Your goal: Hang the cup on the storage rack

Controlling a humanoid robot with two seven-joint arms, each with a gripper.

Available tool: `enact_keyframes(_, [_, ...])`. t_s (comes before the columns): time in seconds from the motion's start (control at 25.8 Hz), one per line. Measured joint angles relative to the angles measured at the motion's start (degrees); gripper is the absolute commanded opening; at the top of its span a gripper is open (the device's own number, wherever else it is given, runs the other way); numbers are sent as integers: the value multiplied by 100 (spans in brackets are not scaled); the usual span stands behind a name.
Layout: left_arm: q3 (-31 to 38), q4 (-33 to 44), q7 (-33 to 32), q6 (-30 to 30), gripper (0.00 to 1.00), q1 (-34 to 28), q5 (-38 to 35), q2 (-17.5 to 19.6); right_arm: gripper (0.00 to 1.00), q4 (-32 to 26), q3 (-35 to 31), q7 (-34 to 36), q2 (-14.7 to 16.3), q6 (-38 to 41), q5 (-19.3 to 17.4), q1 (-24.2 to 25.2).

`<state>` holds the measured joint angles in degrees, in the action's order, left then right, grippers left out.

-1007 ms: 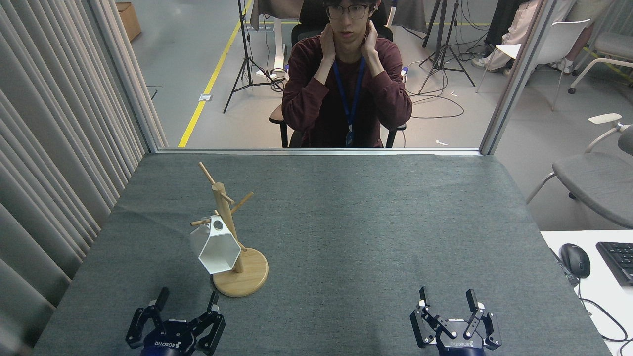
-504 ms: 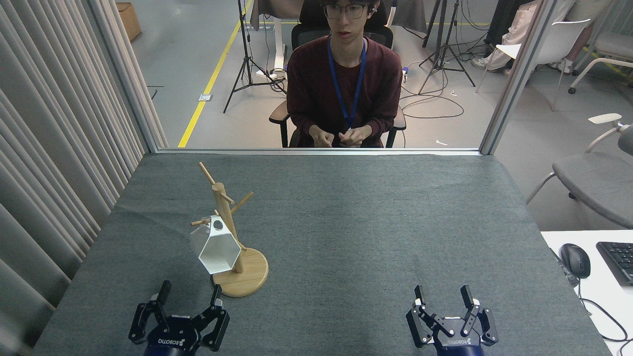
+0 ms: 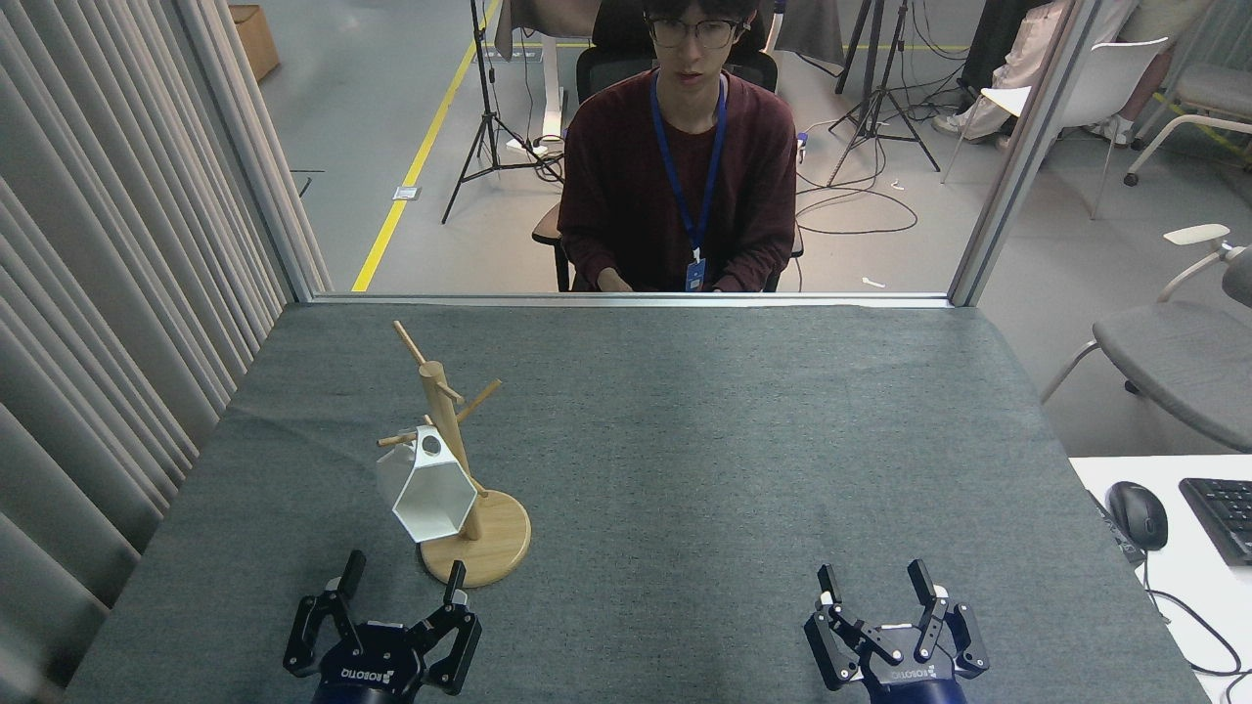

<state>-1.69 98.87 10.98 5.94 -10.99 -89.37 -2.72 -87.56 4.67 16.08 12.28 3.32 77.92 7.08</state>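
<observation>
The white plastic cup (image 3: 423, 494) with six flat sides hangs on the light wooden storage rack (image 3: 458, 467), a small tree with a round post, thin slanted pegs and a round flat base. In the head view, the only view there is, the cup hangs tilted on the left side of the post. Its open mouth faces down and toward the camera, and the inside looks pale grey. A small tab with a round hole sits at the top of the rim, right by a peg and the post. The cup hangs above the base and is not touching the table.

The rack stands on the left part of a grey cloth-covered table (image 3: 743, 440). Two more pegs stick up higher on the post and are bare.

The left gripper (image 3: 401, 585), black with blue behind it, sits at the bottom edge just in front of the rack's base. Its two fingers are spread wide and hold nothing. The right gripper (image 3: 873, 584) is at the bottom right, well apart from the rack. Its fingers are spread wide too, with nothing between them.

Behind the table a person in a dark red top (image 3: 682, 176) with a blue neck strap sits on a chair. At the far right edge a black computer mouse (image 3: 1138, 514) and a black keyboard (image 3: 1222, 518) lie on a white desk.
</observation>
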Motion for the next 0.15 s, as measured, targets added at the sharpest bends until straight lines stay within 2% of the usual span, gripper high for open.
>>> enact_keyframes(0.15, [-61, 0, 2, -2, 100, 0, -2, 0, 98, -79, -8, -29, 43, 0, 7, 3])
